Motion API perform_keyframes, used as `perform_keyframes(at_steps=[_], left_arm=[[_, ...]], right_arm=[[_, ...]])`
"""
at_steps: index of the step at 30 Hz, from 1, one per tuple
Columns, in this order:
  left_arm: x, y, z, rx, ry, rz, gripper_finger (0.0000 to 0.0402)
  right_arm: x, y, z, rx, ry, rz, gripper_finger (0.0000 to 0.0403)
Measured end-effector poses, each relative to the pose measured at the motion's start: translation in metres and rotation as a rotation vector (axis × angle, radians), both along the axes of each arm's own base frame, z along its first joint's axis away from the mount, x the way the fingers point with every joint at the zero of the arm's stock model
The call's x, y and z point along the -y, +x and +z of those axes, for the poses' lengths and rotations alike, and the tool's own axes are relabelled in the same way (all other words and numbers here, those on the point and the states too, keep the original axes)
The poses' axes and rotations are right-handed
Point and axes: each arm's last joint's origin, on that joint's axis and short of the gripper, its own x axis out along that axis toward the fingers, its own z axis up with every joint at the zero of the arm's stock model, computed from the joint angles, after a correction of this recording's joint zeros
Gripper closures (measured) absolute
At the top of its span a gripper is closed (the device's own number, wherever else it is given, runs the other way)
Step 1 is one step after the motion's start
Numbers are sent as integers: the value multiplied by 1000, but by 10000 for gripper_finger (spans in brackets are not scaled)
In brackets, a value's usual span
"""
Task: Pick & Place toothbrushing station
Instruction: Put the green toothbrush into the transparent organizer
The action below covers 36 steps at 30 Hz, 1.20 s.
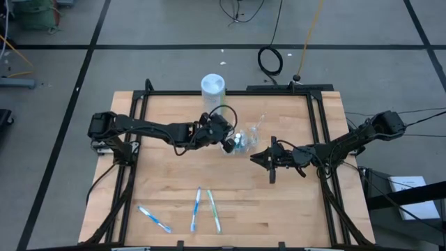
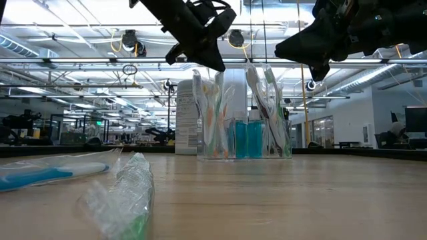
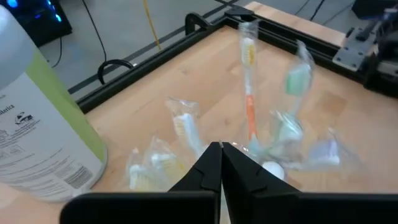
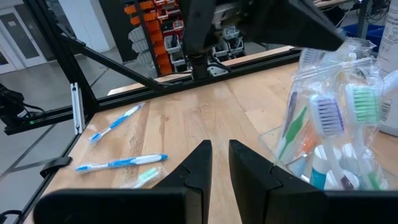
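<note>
The clear plastic cup stands upright on the wooden table, a little behind its middle. It holds several wrapped toothbrushes and teal toothpaste tubes. My left gripper is shut and empty. It hangs just above the brush heads at the cup's left side, and shows in the left wrist view and the low view. My right gripper hangs above the table just right of the cup, its fingers a narrow gap apart and empty. Three loose toothbrushes lie flat near the table's front edge.
A tall white-lidded, green-labelled canister stands behind the cup near the table's far edge, close to my left gripper. A black frame runs round the table. Bare wood lies between the cup and the loose brushes.
</note>
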Motion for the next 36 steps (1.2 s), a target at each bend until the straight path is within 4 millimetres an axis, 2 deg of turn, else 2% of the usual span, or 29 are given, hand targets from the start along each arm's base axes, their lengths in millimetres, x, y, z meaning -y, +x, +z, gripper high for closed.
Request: perform_keyframes(at_steps=[5, 19, 28, 31, 36], left_arm=[[9, -3, -3, -40, -15, -5, 387], [9, -10, 2, -131, 75, -83, 375], [9, -20, -2, -275, 147, -86, 282], [14, -24, -7, -347, 164, -115, 246], [23, -29, -3, -368, 187, -163, 193]], right_arm=[[0, 0, 0, 0, 0, 0, 358], [0, 0, 0, 1, 0, 0, 358], [0, 0, -1, -7, 36, -3, 358], [-2, 0, -3, -36, 33, 61, 356], [-4, -1, -8, -77, 30, 105, 333]])
